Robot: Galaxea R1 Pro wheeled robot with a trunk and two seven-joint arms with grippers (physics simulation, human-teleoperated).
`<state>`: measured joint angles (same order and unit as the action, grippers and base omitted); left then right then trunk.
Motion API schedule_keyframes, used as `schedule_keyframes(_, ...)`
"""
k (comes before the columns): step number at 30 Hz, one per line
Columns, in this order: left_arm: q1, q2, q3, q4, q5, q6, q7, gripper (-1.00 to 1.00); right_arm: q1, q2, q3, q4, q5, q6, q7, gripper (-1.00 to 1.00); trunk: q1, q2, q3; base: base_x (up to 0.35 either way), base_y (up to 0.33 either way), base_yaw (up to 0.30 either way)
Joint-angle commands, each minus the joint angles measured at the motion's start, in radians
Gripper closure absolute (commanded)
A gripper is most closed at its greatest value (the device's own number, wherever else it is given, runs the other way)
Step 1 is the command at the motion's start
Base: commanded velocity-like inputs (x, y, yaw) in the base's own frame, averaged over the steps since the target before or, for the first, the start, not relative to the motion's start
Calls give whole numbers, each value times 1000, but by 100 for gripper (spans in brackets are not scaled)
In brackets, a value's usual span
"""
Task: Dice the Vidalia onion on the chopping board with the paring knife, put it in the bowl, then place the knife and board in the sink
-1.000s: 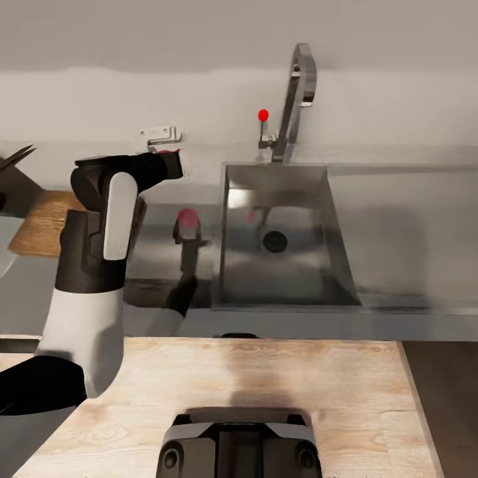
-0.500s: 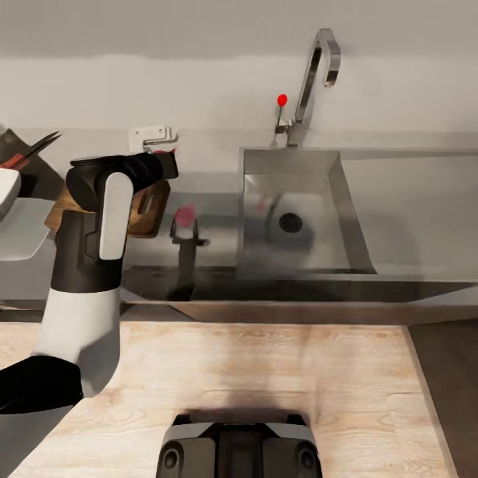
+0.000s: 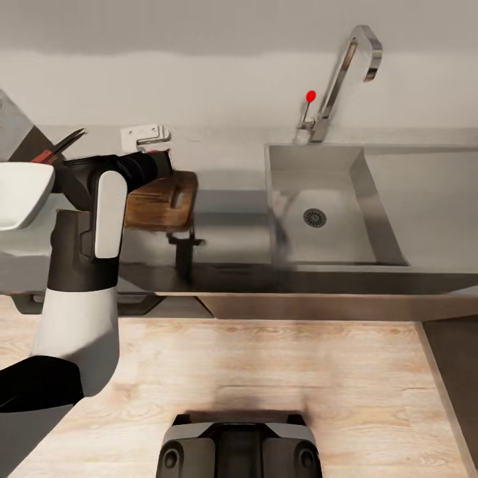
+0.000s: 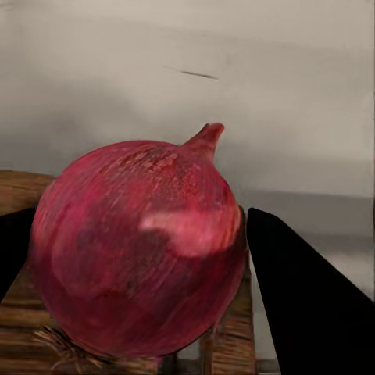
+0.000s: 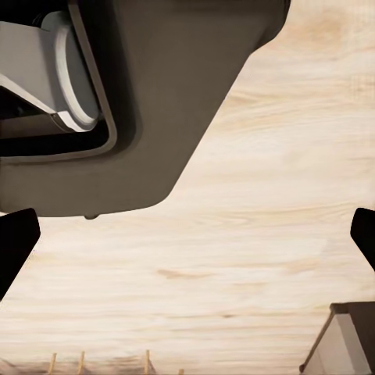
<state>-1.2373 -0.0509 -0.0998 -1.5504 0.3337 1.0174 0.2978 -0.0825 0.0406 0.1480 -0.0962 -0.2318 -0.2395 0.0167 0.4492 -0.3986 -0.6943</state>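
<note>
My left gripper [image 4: 144,269] is shut on the Vidalia onion [image 4: 137,250], a round red-skinned bulb with a pointed tip. In the head view the left gripper [image 3: 166,161] hangs over the far edge of the dark brown chopping board [image 3: 162,202] on the grey countertop [image 3: 232,229]. The white bowl [image 3: 20,192] stands at the left edge, with the paring knife [image 3: 60,149] behind it. The steel sink [image 3: 325,212] with round drain lies to the right. My right gripper [image 5: 187,242] is open above the wooden floor.
A chrome tap [image 3: 348,70] with a red knob [image 3: 310,96] rises behind the sink, and a flat drainboard [image 3: 431,199] extends to its right. A white fitting [image 3: 143,136] sits on the wall. My base [image 3: 239,445] stands on the light wooden floor [image 3: 265,365].
The camera has moved left, so the sink now sits further right and the board and bowl have come into view. The left gripper still holds the onion, now over the board's far edge.
</note>
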Motion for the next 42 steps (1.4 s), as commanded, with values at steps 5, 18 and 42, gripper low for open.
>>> schedule_keyframes(5,-1,0,2,-1,10,3,8,100,0,0,7,1,-11,-4,2,-100,1,-1,-1,190,254,0)
schedule_keyframes(18,-1,11,12,0,11,4,7,100,0,-1,7,1,-11,-4,2,-100,1,-1,-1,86,230,0)
schedule_keyframes(42,-1,2,8,0,11,3,8,100,0,-1,7,1,-11,-4,2,-100,1,-1,-1,-52,21,0)
